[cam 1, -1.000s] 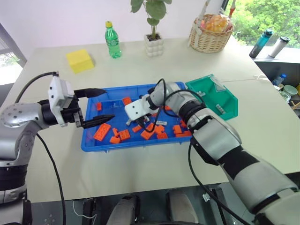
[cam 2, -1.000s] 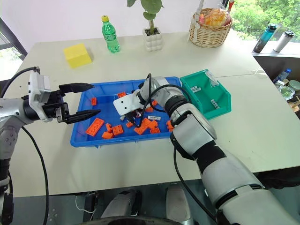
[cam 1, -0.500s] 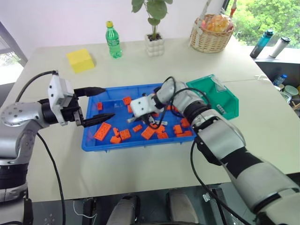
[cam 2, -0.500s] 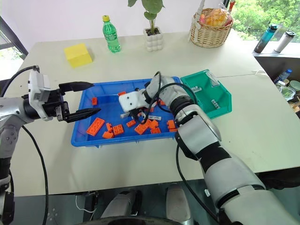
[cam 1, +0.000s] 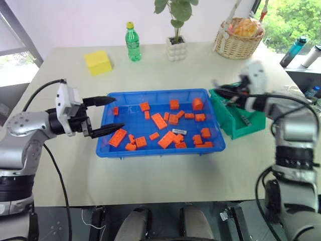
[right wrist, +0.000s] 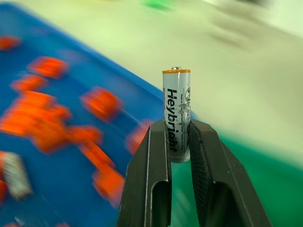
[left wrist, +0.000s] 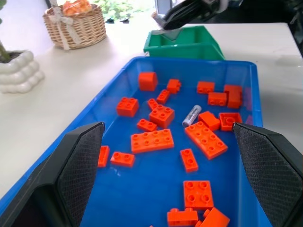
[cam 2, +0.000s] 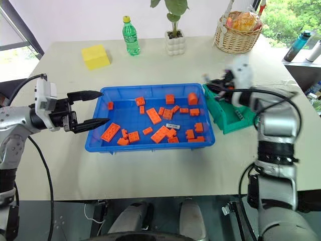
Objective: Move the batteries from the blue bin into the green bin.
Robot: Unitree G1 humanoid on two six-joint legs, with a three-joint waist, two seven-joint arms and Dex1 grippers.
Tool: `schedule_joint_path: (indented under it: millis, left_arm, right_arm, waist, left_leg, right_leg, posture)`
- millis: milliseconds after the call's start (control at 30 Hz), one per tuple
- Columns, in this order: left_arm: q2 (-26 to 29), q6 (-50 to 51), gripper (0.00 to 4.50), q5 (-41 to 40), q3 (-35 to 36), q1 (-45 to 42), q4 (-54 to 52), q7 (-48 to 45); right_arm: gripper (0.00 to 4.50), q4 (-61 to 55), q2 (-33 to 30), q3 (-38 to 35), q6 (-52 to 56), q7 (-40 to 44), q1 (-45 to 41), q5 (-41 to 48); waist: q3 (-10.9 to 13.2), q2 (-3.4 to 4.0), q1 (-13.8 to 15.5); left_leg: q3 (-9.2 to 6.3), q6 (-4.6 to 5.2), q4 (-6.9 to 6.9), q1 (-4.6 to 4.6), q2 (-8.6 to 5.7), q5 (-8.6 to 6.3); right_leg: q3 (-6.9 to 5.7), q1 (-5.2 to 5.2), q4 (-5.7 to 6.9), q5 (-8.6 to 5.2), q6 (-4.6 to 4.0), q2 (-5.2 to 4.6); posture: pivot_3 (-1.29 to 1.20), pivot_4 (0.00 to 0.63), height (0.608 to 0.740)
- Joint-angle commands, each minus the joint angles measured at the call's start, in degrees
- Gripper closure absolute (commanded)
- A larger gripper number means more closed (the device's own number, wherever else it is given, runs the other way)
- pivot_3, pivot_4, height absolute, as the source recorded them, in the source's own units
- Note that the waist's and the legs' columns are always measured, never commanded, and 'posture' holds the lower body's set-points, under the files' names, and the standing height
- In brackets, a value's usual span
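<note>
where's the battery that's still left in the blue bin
One battery lies flat on the floor of the blue bin, right of centre in the eye views, among the orange bricks.

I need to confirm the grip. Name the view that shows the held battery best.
Right wrist view: the battery stands upright, pinched between the right gripper's fingers, label readable. The eye views show that gripper blurred over the green bin; the battery can't be made out there.

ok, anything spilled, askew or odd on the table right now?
Nothing spilled or damaged. One battery lies among the orange bricks in the blue bin, which fits the sorting underway. The right gripper holds a battery upright by the green bin.
</note>
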Motion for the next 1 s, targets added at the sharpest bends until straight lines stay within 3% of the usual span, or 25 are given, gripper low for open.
schedule_joint_path:
  millis: [33,67,300,467,633,733,1000]
  left_arm:
    - [-0.62,-1.44,0.0,0.73,-0.58,-2.62,0.98,-0.54]
    - [-0.91,-1.57,0.0,0.96,-0.88,-3.16,1.43,-0.68]
    - [-1.84,-2.38,0.0,1.57,-1.94,-5.25,3.36,-1.49]
    - [-1.69,-2.24,0.0,1.45,-1.52,-4.55,2.63,-1.74]
    - [-1.29,-1.94,0.0,1.34,-1.14,-4.04,1.88,-1.69]
    - [-1.17,-1.72,0.0,1.17,-0.97,-3.28,0.56,-1.24]
    - [-0.31,-0.82,0.0,0.31,0.96,-0.76,-2.81,0.53]
  right_arm:
    - [4.46,-5.68,-1.78,-1.59,2.78,-2.88,3.38,2.51]
    - [4.46,-5.92,-2.35,-1.25,2.62,-3.57,4.7,2.54]
    - [0.98,-4.76,-6.28,0.88,-0.52,-6.66,5.31,3.64]
    - [0.98,-5.43,-9.48,5.08,-2.95,-0.35,-1.52,9.58]
    - [0.98,-7.16,-8.85,16.26,-0.53,5.92,-5.81,13.46]
    - [0.98,-3.8,-7.37,26.88,-5.53,8.8,-6.71,9.71]
    - [0.98,9.8,-2.8,38.28,-15.79,9.7,-11.29,1.91]
  waist:
    - [0.0,0.0,-0.1]
    - [0.0,-0.01,-0.18]
    - [0.0,0.0,-0.07]
    - [0.0,0.01,-0.19]
    - [-0.01,-0.02,-0.1]
    - [-0.02,-0.04,-0.1]
    - [-0.01,-0.06,-0.1]
  left_leg:
    - [0.04,0.0,0.01,0.0,0.04,0.0]
    - [0.11,0.0,0.01,0.0,0.08,0.0]
    - [0.2,0.01,0.02,0.0,0.1,0.0]
    - [0.22,0.02,0.03,0.0,0.11,-0.01]
    - [0.2,0.02,0.04,0.01,0.18,-0.01]
    - [0.17,0.05,0.03,0.01,0.16,-0.03]
    - [0.11,0.05,0.05,-0.01,0.11,-0.03]
  right_leg:
    - [0.0,0.02,0.0,0.0,0.0,0.02]
    - [0.0,0.05,-0.03,0.0,0.0,0.02]
    - [0.0,0.03,-0.01,0.0,0.0,0.02]
    - [-0.01,0.04,-0.05,0.0,0.0,0.02]
    - [-0.02,0.04,-0.07,0.0,0.0,0.06]
    - [-0.01,0.07,-0.07,0.0,0.0,0.04]
    - [-0.03,0.04,-0.09,0.0,0.0,0.04]
  posture:
    - [0.0,0.15,0.737]
    - [0.0,0.15,0.737]
    - [0.0,0.15,0.737]
    - [0.0,0.15,0.737]
    - [0.0,0.15,0.737]
    - [0.0,0.15,0.737]
    - [0.0,0.15,0.737]
